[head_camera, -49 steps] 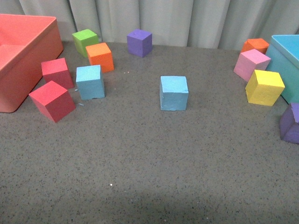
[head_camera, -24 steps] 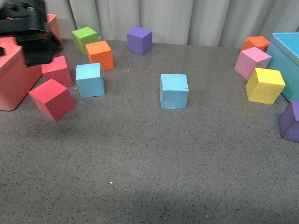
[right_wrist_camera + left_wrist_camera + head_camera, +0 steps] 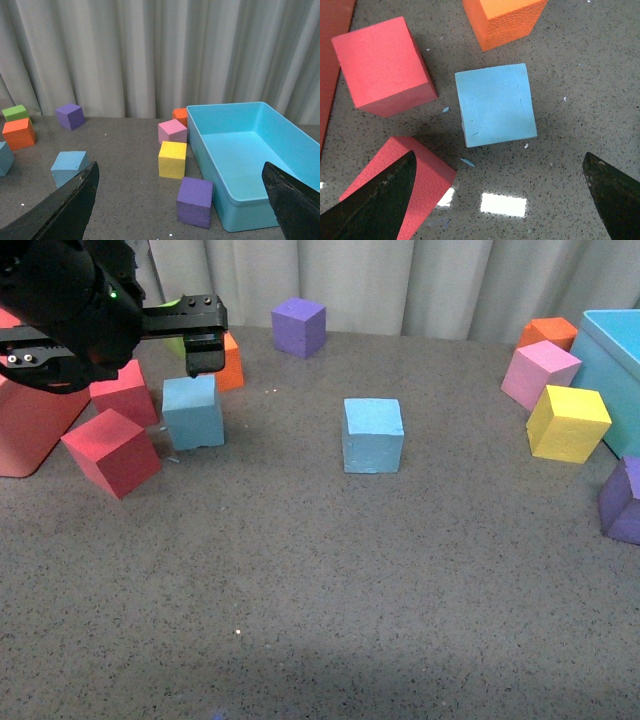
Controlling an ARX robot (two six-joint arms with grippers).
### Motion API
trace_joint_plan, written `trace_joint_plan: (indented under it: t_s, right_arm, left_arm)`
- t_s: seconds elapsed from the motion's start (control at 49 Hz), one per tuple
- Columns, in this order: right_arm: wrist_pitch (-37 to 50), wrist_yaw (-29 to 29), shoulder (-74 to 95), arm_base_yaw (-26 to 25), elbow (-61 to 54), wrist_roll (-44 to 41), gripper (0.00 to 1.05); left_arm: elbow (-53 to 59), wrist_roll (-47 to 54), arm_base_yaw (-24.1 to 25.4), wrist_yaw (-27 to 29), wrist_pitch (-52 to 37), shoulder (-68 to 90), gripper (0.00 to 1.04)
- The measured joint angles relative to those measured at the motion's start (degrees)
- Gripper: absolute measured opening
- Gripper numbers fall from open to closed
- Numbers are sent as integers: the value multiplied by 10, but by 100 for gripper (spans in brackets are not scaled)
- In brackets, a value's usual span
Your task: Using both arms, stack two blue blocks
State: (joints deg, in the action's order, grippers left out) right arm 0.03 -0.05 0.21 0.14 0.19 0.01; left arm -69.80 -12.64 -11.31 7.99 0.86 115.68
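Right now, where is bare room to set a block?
Free: the near half of the table, and between the middle blue block and the yellow block. Crowded: around the left blue block, by the red blocks.

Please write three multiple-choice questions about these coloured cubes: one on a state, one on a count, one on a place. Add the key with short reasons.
1. How do the left light blue foam cube and the centre light blue foam cube lie?
A. stacked
B. touching side by side
C. apart on the grey table

2. How many purple foam cubes are there?
A. one
B. two
C. three

3. Over which cube does the left gripper hang?
A. the left light blue foam cube
B. the centre light blue foam cube
C. a purple one

Key: 1 C, bare table shows between them. 2 B, one at the back, one beside the teal plastic bin. 3 A, the left wrist view looks down on it, jaws open.
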Motion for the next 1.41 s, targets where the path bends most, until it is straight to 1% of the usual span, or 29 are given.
trace_joint_plan:
  t_s: [0.265,0.408,0.49,0.592,0.735,0.98,1.082,1.102,1.143,1.184,1.245,1.265,1.286,1.347,1.408]
  right_arm:
    - [0,0,0,0,0,0,95]
    - [0,0,0,0,0,0,95]
    - [0,0,0,0,0,0,95]
    - [0,0,0,0,0,0,95]
    - [0,0,0,0,0,0,95]
    - [0,0,0,0,0,0,95]
    - [0,0,0,0,0,0,95]
    - [0,0,0,0,0,0,95]
    - [0,0,0,0,0,0,95]
    - [0,0,0,0,0,0,95]
    - [0,0,0,0,0,0,95]
    - [0,0,0,0,0,0,95]
    - [0,0,0,0,0,0,95]
    - [0,0,0,0,0,0,95]
    - [0,0,0,0,0,0,95]
  left_arm:
    - [-137,-42,8,-2,116,98,98]
    - [-160,-48,9,-6,136,117,98]
    - [-174,-58,9,-23,149,126,98]
    - [-192,-68,6,-28,166,139,98]
    - [-224,-69,0,-25,189,163,98]
    - [-285,-59,2,-2,224,205,98]
    - [-307,-61,5,-6,242,221,98]
    - [-310,-61,5,-6,245,224,96]
    - [-313,-62,5,-10,253,226,89]
    - [-317,-62,4,-7,260,230,80]
    - [-317,-66,3,-10,265,232,70]
    - [-317,-66,2,-7,268,232,64]
    - [-317,-68,2,-6,268,232,60]
    - [-317,-70,-1,-6,268,232,52]
    - [-313,-71,-3,-6,264,229,48]
